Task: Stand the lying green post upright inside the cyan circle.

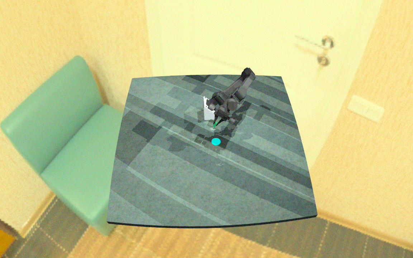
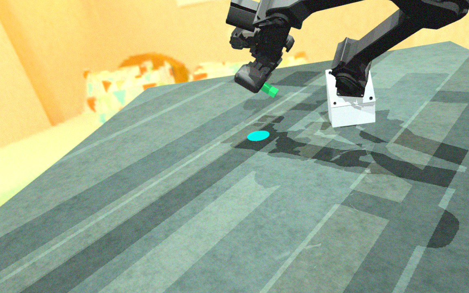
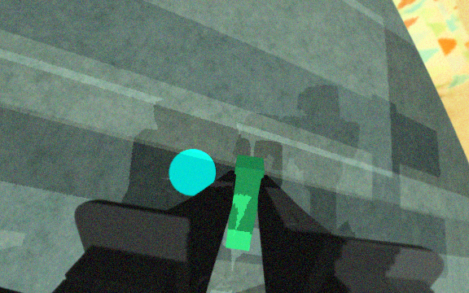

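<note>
The green post (image 1: 215, 124) (image 2: 270, 90) (image 3: 246, 203) is held in the air, tilted, its free end sloping downward in the exterior view. My gripper (image 1: 216, 122) (image 2: 261, 88) (image 3: 247, 179) is shut on the post, with the fingertips on both its sides in the wrist view. The cyan circle (image 1: 215, 141) (image 2: 258, 136) (image 3: 192, 172) lies flat on the table with nothing standing on it. The post is above the table, on the robot's near side of the circle in the exterior view. The gripper hides part of the post there.
The patterned table (image 1: 169, 192) (image 2: 156, 226) carries the arm's white base block (image 1: 208, 114) (image 2: 353, 115), which stands near the circle. The dark arm (image 1: 233, 91) (image 2: 385, 40) reaches over the table. A green chair (image 1: 82, 160) stands beyond the table's left edge.
</note>
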